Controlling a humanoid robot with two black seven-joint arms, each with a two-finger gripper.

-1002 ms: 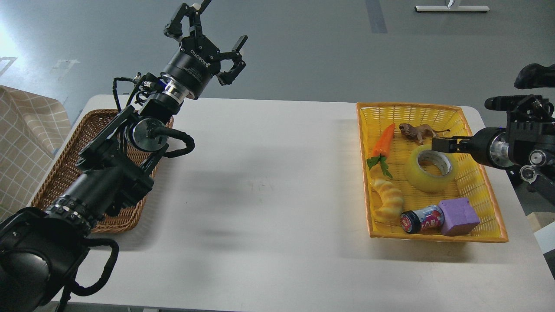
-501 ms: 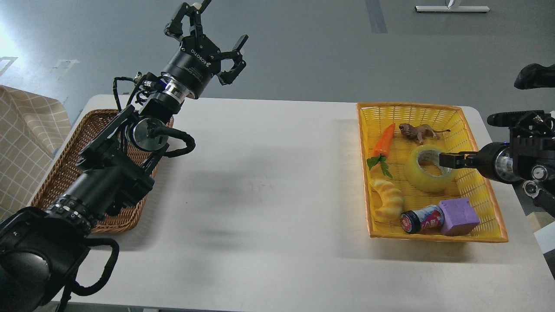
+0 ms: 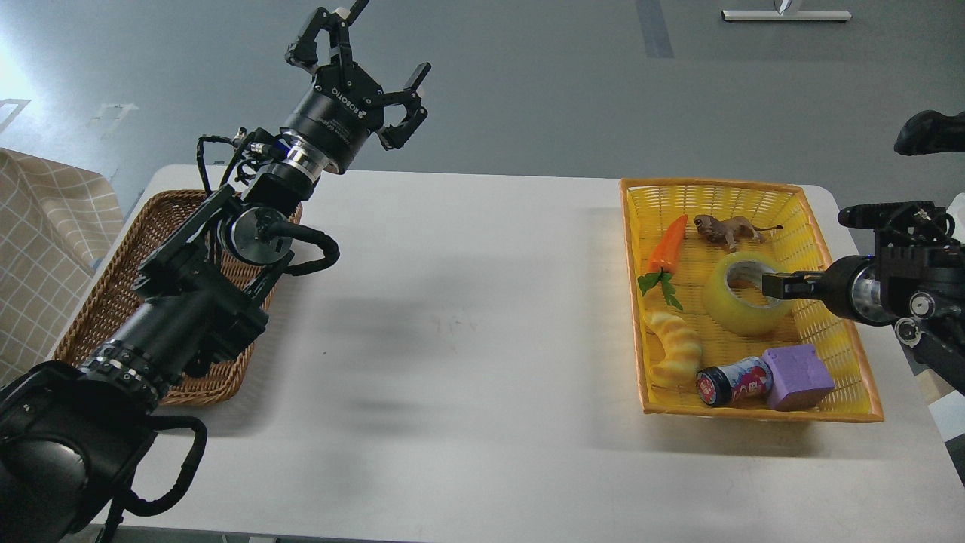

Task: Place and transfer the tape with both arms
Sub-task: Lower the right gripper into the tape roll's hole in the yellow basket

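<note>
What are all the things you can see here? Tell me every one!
Table: one, white, centre.
Wicker basket: one, brown, table's left end.
Plastic basket: one, yellow, table's right end.
Tape: one roll, translucent yellow, in yellow basket.
Carrot toy: one, orange, same basket.
Lion toy: one, brown, basket's far end.
Twisted bread toy: one, pale yellow.
Small jar: one, red label, near edge.
Block: one, purple, beside jar.
Checked cloth: one, beige, far left.
Left gripper: black, raised, open.
Right gripper: black, at the tape.
</note>
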